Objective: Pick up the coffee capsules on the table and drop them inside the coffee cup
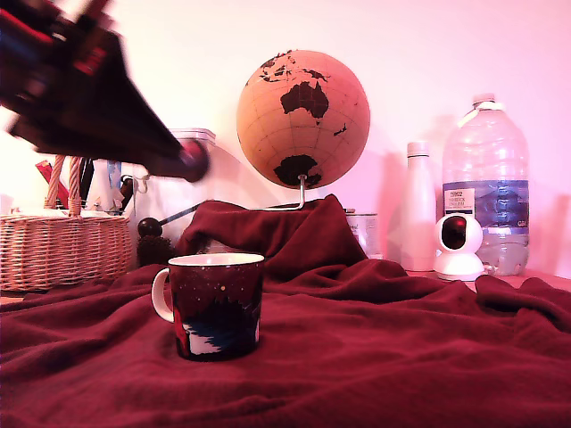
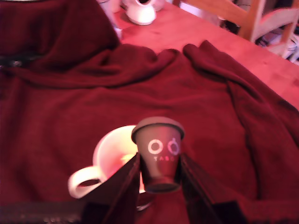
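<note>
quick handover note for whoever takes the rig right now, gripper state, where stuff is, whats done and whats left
Gripper: shut on the small tapered plastic capsule, held clear of the blanket with its wide flat lid uppermost in the wrist view.
Dark speckled ceramic mug with white handle: upright on the rumpled dark red fleece blanket; in the wrist view it sits just behind the capsule.
Done: capsule picked up and carried close to the mug.
Left: centre it over the mug opening and release. No other capsule is visible on the blanket.
</note>
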Motion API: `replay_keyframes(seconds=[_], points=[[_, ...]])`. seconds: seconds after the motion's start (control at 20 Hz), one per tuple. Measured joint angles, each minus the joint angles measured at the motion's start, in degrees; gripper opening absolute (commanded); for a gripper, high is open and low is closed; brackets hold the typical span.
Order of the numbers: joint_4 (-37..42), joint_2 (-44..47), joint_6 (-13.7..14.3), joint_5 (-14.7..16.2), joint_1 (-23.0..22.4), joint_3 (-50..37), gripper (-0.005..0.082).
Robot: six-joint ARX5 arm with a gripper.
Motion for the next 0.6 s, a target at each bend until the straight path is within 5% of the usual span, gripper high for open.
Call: replay_keyframes(seconds=[0.6], points=[[-17.03, 19.02, 1.92, -5.64, -2.25, 18.78, 0.0181]])
